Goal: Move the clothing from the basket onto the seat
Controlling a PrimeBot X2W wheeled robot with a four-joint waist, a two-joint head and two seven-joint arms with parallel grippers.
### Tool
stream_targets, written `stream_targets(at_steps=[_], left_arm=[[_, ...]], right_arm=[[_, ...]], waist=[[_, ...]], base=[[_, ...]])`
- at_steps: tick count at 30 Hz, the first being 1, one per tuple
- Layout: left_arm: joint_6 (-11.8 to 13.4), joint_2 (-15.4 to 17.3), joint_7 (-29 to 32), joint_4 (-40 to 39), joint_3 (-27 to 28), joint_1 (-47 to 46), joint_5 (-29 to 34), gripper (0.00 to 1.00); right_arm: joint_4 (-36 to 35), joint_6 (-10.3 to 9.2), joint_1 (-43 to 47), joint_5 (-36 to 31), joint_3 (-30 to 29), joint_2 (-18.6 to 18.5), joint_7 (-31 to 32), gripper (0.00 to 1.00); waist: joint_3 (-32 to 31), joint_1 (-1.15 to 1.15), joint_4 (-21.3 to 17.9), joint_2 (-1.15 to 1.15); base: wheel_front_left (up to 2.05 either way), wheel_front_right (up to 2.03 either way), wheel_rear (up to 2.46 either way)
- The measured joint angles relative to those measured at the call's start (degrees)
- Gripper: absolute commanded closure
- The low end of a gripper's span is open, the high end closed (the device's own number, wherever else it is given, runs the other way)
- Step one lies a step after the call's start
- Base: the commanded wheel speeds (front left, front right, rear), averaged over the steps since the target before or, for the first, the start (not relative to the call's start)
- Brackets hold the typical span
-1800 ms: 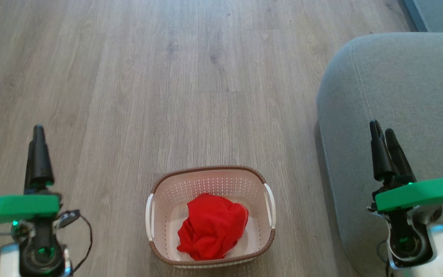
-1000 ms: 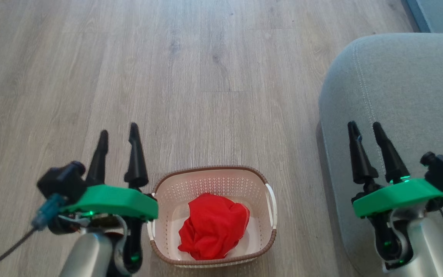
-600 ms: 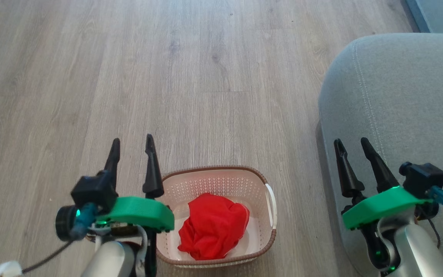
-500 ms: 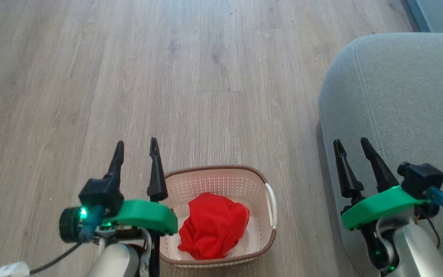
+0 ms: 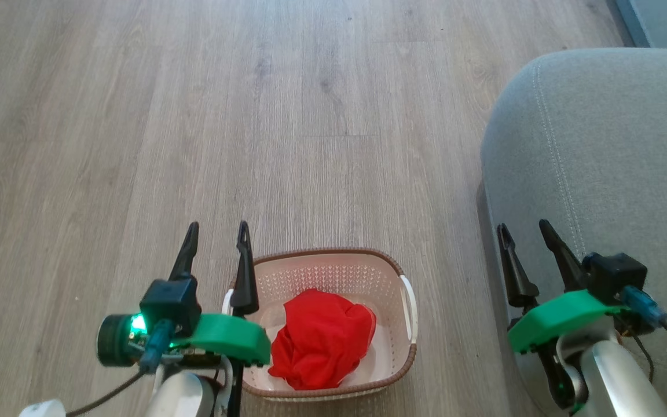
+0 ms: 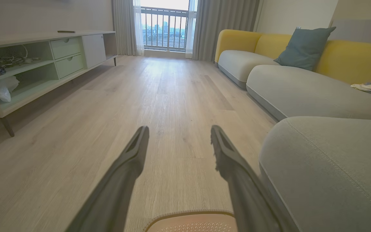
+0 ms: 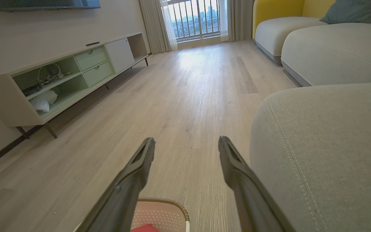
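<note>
Crumpled red clothing (image 5: 321,339) lies in the cream basket (image 5: 394,272) on the floor at the bottom middle of the head view. My left gripper (image 5: 217,230) hangs open above the basket's left rim, holding nothing. Over the near edge of the grey seat (image 5: 611,145), my right gripper (image 5: 523,228) is open and empty too. The left wrist view looks past the open left gripper (image 6: 179,129) to the basket's far rim (image 6: 188,215) and the seat (image 6: 327,161). In the right wrist view the basket (image 7: 169,212), a sliver of clothing (image 7: 145,228) and the seat (image 7: 327,135) flank the open right gripper (image 7: 187,140).
Wooden floor (image 5: 252,116) stretches ahead. A low TV cabinet (image 6: 40,64) lines the left wall. Further grey sofa sections with yellow backs (image 6: 301,83), a blue-grey cushion (image 6: 304,48) and a patterned cloth (image 6: 370,88) stand along the right. A balcony window (image 6: 164,27) closes the far end.
Both arms turned so the fingers spread side by side. The left gripper swung right to the basket's left rim. The right gripper drew slightly left and down.
</note>
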Motion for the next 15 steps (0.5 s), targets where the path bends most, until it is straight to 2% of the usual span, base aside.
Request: stream_targets(at_steps=[7, 15], left_arm=[[-3.27, -1.38, -1.10, 1.34, 1.94, 0.90, 6.31, 0.00], [-3.33, -1.70, -2.11, 1.32, 1.74, 0.89, 12.56, 0.00]], right_arm=[[0.64, 0.00, -2.02, -4.49, 0.38, 0.01, -1.35, 0.00], [1.01, 0.00, -2.04, -8.83, 0.96, 0.01, -2.44, 0.00]], waist=[[0.21, 0.00, 0.16, 0.00], [0.11, 0.00, 0.37, 0.00]], base=[[0.00, 0.00, 0.00], [0.00, 0.00, 0.00]])
